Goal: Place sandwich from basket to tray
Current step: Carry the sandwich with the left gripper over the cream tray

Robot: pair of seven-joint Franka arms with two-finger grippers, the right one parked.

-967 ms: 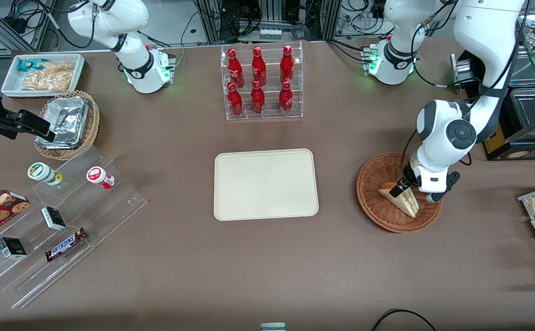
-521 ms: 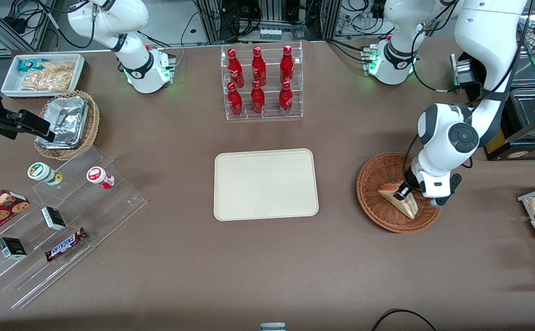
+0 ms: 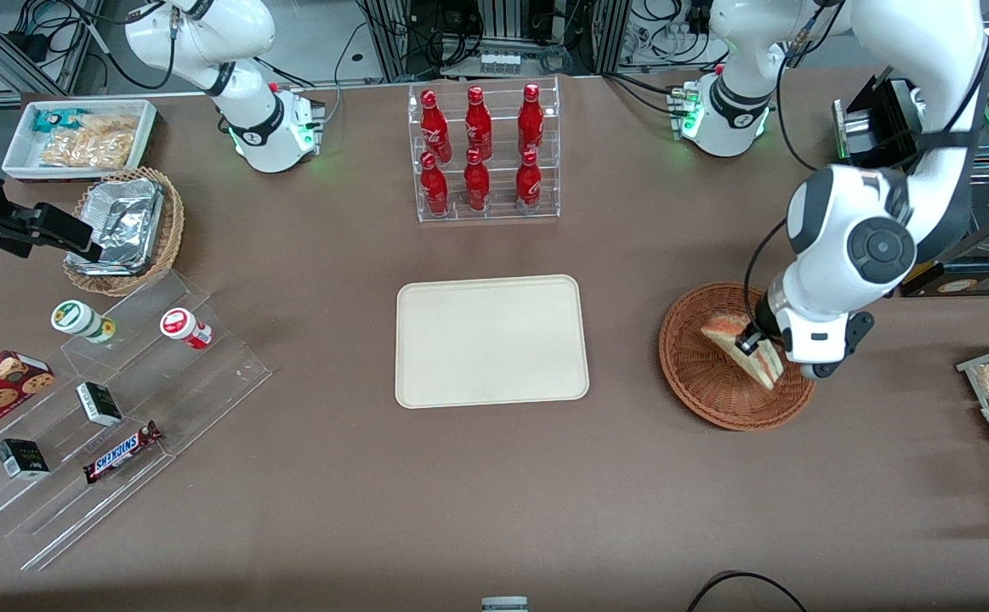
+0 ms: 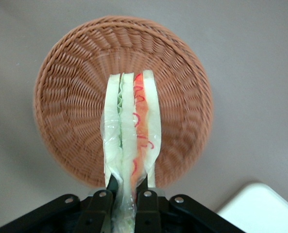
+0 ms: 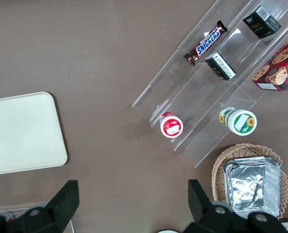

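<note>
The tray [image 3: 491, 341] lies mid-table, bare, well apart from the basket [image 3: 698, 374], toward the idle arm's end. Above the basket hangs the sandwich [image 4: 132, 131], lifted clear of the weave, filling edge facing the wrist camera. The gripper [image 4: 127, 187] is clamped on its end, a finger [image 4: 144, 190] pressing each bread face

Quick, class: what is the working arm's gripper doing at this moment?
Gripper: shut on the sandwich, fingers pinching one end, above the basket.
</note>
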